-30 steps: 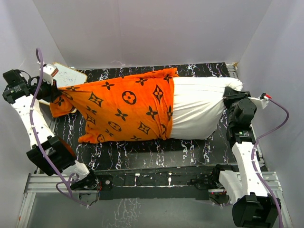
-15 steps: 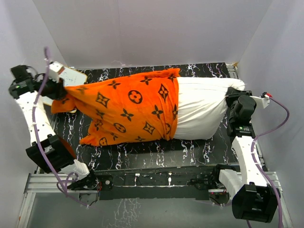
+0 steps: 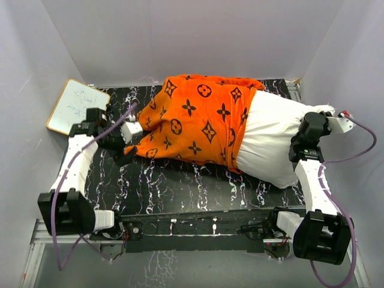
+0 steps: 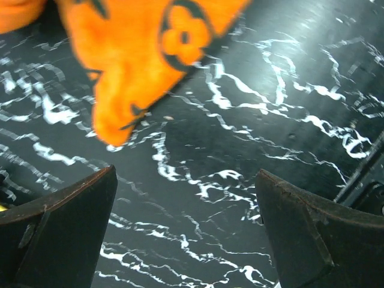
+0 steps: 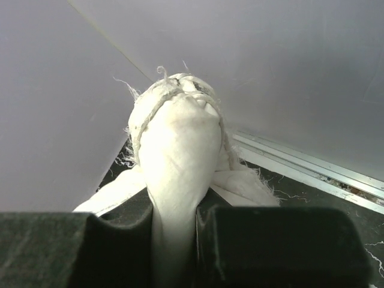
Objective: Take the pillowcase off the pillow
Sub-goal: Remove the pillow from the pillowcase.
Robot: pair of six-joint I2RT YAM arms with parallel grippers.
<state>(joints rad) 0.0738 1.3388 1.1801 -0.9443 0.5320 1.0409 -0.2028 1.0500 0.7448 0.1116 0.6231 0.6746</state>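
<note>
The pillowcase (image 3: 201,120) is showing as soft, matt plush cloth; the pillow (image 3: 270,147) is looking like plain woven fabric, fraying into loose threads at its corner. The table (image 3: 180,192) is gleaming faintly, smooth and marble-patterned. The left gripper (image 4: 186,174) is presenting dull, scuffed black plastic fingers (image 4: 60,234) — and the whiteboard (image 3: 77,107) is wearing a pale wood frame.

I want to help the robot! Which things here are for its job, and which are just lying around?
For the job: orange pillowcase, white pillow, right hand pinching the pillow's corner, left hand open near the pillowcase.
Just lying about: whiteboard in the far left corner.
</note>
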